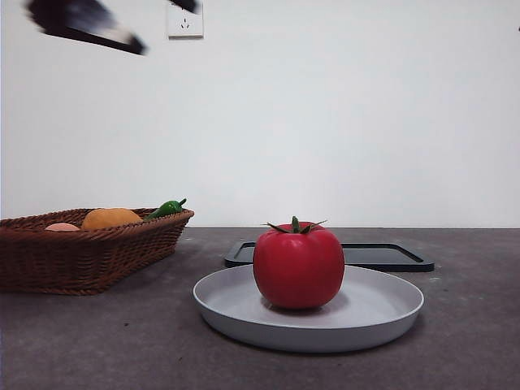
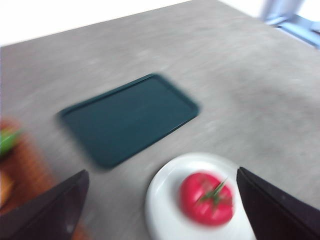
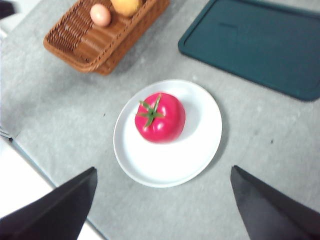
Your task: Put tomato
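Observation:
The tomato [image 1: 298, 266] is glossy red with a green calyx and sits upright in the middle of a round grey plate [image 1: 382, 313]. In the left wrist view, which is smeared by motion, the tomato [image 2: 206, 198] on its plate [image 2: 162, 200] lies well below my left gripper [image 2: 161, 174]; the jaws are wide open and hold nothing. My right gripper [image 3: 163, 171] hangs high over the same plate [image 3: 200, 145] and tomato [image 3: 162, 119], open and empty. A blurred dark arm [image 1: 85, 24] shows at the front view's top left corner.
A brown wicker basket [image 1: 81, 252] stands at the left with an orange fruit [image 1: 111, 218], a pinkish egg-like thing [image 3: 100, 15] and a green pepper [image 1: 166, 208]. A flat dark tray [image 1: 386, 256] lies behind the plate.

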Robot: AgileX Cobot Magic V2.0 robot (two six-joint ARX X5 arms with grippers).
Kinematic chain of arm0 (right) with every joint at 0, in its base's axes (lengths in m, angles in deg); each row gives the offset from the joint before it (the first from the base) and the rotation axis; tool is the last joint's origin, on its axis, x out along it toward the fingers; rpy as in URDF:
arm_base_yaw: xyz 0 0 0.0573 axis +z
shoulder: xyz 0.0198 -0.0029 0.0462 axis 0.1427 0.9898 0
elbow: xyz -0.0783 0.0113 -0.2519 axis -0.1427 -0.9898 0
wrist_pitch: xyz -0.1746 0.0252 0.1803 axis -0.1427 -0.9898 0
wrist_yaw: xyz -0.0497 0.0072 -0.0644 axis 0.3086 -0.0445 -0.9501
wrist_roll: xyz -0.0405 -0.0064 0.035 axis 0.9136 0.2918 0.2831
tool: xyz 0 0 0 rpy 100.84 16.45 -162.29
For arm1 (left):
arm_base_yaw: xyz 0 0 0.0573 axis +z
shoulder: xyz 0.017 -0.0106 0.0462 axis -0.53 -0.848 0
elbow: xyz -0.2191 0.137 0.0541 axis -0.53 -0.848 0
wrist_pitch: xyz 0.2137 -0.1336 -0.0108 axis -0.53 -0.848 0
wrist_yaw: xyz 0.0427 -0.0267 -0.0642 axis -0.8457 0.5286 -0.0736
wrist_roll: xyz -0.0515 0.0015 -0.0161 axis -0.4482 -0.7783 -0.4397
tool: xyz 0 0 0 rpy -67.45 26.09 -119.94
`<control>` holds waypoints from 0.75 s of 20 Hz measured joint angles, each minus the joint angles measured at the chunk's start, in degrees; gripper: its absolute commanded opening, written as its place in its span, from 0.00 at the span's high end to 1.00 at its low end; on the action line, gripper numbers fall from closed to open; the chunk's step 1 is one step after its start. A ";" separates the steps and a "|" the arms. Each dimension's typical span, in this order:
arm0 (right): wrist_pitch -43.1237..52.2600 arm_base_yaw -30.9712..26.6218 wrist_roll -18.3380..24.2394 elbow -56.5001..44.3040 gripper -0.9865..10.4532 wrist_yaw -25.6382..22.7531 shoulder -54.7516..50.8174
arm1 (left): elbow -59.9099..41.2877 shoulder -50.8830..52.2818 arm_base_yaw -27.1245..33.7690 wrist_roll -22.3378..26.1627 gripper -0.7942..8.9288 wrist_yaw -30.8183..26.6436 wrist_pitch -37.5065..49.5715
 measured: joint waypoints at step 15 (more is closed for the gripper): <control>4.81 4.52 0.00 0.00 0.54 1.31 10.29 | 0.00 11.15 7.63 2.93 0.44 21.51 -31.17</control>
